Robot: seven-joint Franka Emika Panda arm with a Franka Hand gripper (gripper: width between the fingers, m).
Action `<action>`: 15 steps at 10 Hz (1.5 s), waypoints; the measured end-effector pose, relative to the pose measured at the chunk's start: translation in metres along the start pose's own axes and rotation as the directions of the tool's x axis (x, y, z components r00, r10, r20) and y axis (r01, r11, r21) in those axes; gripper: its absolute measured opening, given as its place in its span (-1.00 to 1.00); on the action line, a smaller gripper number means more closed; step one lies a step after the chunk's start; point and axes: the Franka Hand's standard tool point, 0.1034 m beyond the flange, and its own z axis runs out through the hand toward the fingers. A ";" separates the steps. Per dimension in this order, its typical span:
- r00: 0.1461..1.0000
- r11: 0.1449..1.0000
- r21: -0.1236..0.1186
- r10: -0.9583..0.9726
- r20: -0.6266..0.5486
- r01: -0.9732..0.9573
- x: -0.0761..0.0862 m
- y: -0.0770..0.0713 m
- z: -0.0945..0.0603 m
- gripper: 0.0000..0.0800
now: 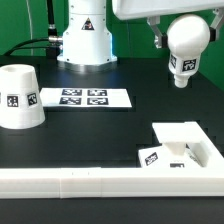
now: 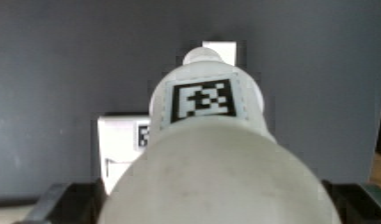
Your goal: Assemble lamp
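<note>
My gripper [image 1: 177,34] is shut on the white round bulb [image 1: 186,48] and holds it in the air at the exterior view's upper right, neck and tag pointing down. The flat square base [image 1: 160,155] lies on the table below and to the left of the bulb, against the white rail. The tapered shade [image 1: 20,97] stands at the exterior view's far left. In the wrist view the bulb [image 2: 213,140] fills the middle between my dark fingers [image 2: 62,205]. Part of the base [image 2: 119,145] shows beside it far below.
The marker board [image 1: 82,97] lies mid-table in front of the arm's white pedestal [image 1: 84,38]. A long white border rail [image 1: 100,182] runs along the front edge and turns back at the exterior view's right [image 1: 200,140].
</note>
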 end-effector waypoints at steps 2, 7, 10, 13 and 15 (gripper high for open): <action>0.993 0.997 -0.021 -0.071 -0.096 0.070 0.005 0.013 -0.007 0.44; 0.985 0.990 -0.044 -0.136 -0.102 0.132 0.016 0.032 -0.014 0.44; 0.956 0.981 -0.075 -0.194 -0.220 0.181 0.032 0.037 -0.007 0.44; 0.952 0.972 -0.074 -0.234 -0.198 0.223 0.053 0.036 0.004 0.44; 0.952 0.972 -0.073 -0.232 -0.197 0.222 0.053 0.036 0.005 0.44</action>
